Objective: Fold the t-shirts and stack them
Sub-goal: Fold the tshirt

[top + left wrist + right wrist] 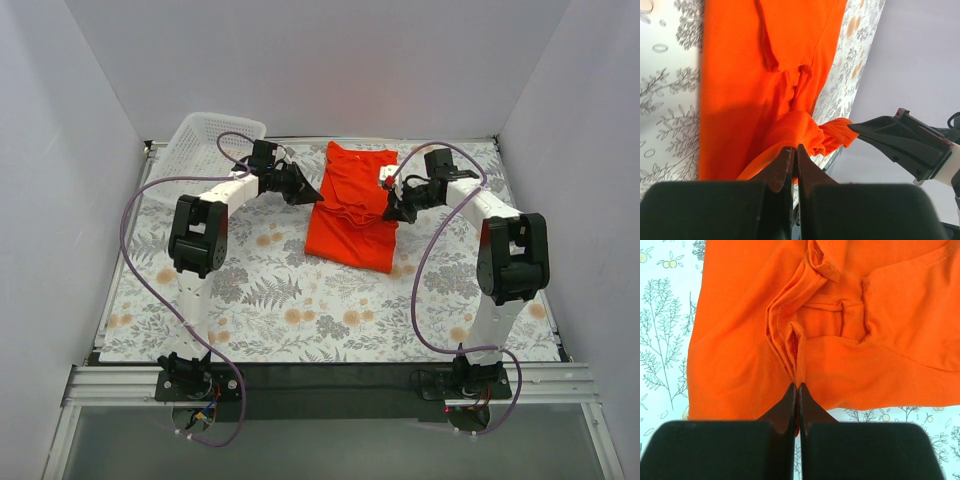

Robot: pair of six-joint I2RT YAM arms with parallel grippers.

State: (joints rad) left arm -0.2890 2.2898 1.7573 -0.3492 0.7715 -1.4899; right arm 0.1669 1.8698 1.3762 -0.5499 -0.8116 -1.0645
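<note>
"Checking the t-shirt (350, 205) first: how many, and where?"

"One only, orange-red. It lies on the tabletop (280, 300) just right of the white mesh basket (205, 140), not touching it. Its long axis runs alongside the basket's right side: the far end is level with the basket and the near end is well past the basket's near rim. It looks already narrowed, with layers doubled in along its length."

"And the end effectors?"

"Two, one per arm. The left end effector (305, 190) is at the shirt's basket-side edge and the right end effector (392, 212) at the edge away from the basket, both roughly halfway along. Each wrist view shows the fingers pressed together with a ridge of orange cloth pinched at the tips. From the left wrist, a bunch of fabric is raised and stretches across to the other arm's tip."

"So what does the next move turn on?"

"The cloth sits between the two holds, across its short axis, so neither arm is nearer. With both pinches at mid-length, I'd judge a crosswise fold is coming, drawn along the long axis. The arms would need to travel together or the thin fabric will skew."

"Final count?"

"One shirt, one basket, two arms."
</note>
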